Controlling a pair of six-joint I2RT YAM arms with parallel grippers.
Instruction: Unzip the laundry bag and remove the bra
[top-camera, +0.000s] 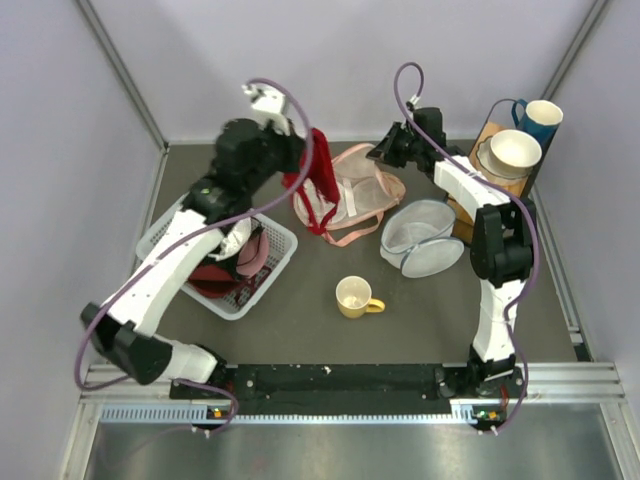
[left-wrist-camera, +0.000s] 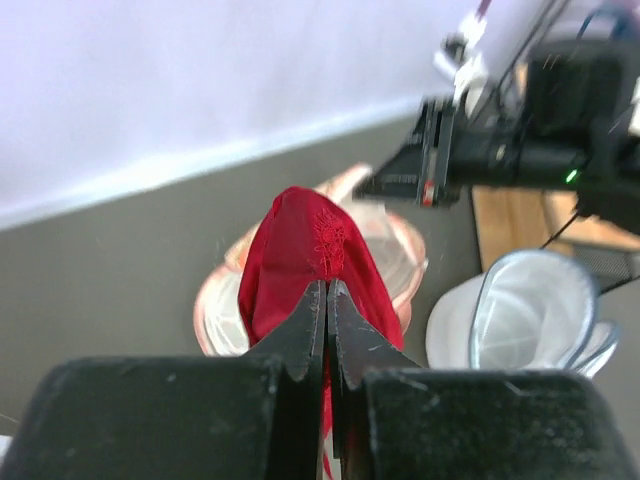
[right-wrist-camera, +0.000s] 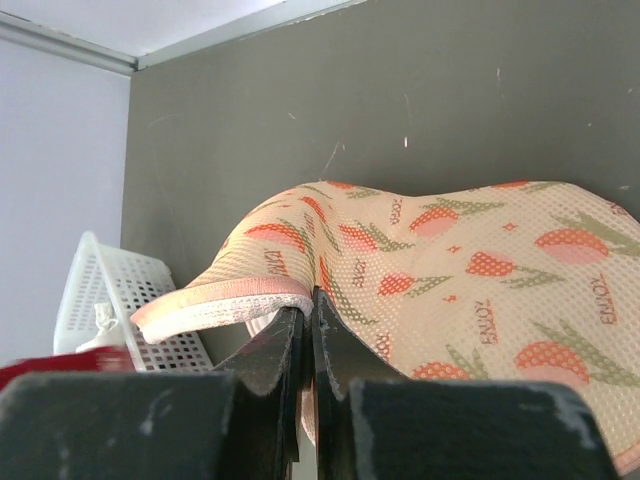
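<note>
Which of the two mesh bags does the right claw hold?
The peach-pink laundry bag with red prints: the right claw grips its rim. The white blue-trimmed bag lies free.

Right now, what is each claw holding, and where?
The left claw pinches the red fabric bra by a bunched fold. The right claw pinches the peach-pink printed mesh laundry bag by its pink edge trim.

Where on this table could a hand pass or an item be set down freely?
Free: the near strip of table around the yellow mug, between the white basket and the right arm. Crowded: the far middle and right, where laundry bag, mesh container and wooden rack sit close together.
</note>
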